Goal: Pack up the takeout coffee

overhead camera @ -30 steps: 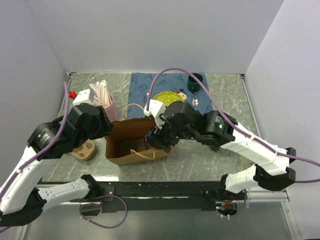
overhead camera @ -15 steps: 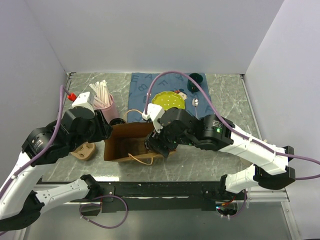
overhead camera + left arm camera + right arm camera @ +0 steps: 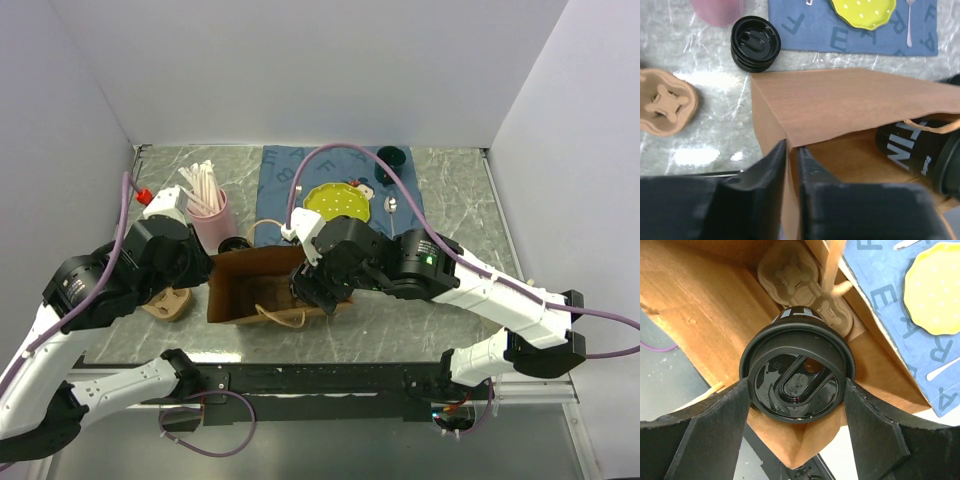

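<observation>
- At centre of the right wrist view: right gripper [image 3: 796,390] clamped on the takeout coffee [image 3: 797,365], one finger touching each side of its round black lid.
- Cup inside the mouth of the paper bag [image 3: 700,305]; tan cup carrier [image 3: 790,272] deeper in, toward the top of frame.
- Lower middle of the left wrist view: left gripper [image 3: 792,160] pinched on the bag's left wall, a finger on each side.
- Outside the bag, upper left: black lids [image 3: 755,42]; at the left edge, a spare carrier [image 3: 662,107].
- Along the top: blue mat [image 3: 805,30] under a yellow plate [image 3: 865,10].
</observation>
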